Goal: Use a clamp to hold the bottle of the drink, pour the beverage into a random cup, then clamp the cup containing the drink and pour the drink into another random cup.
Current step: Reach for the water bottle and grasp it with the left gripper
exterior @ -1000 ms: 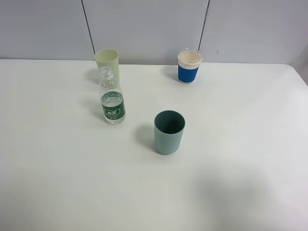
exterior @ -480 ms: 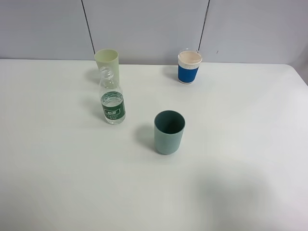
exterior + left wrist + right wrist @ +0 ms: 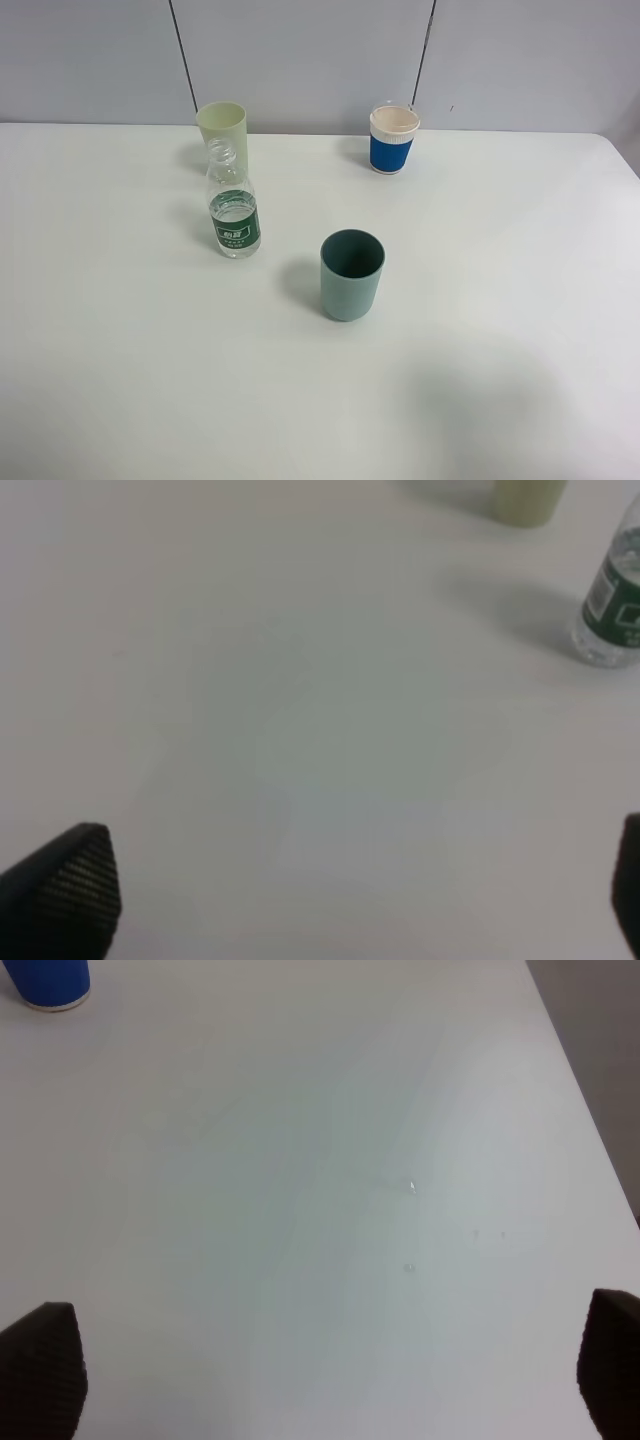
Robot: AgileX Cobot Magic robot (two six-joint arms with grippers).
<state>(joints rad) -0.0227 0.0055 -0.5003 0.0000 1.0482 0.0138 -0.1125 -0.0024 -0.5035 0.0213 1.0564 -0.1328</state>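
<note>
Both the left gripper (image 3: 350, 890) and right gripper (image 3: 325, 1365) have fingers (image 3: 65, 885) spread, empty, above the surface (image 3: 500, 300) bearing a water bottle (image 3: 234, 210), pale green cup (image 3: 221, 127), blue-sleeved paper cup (image 3: 393, 142) and teal cup (image 3: 351, 278).

It looks like a test lab or office room. A wide, plain white desk (image 3: 120, 380) fills the space, and behind the desk runs a grey panelled wall (image 3: 300, 50) split by dark seams. On the desk a bottle (image 3: 233, 215), a pale cup (image 3: 222, 125), a blue cup (image 3: 393, 145) and a teal cup (image 3: 351, 280) stand apart, like props.
</note>
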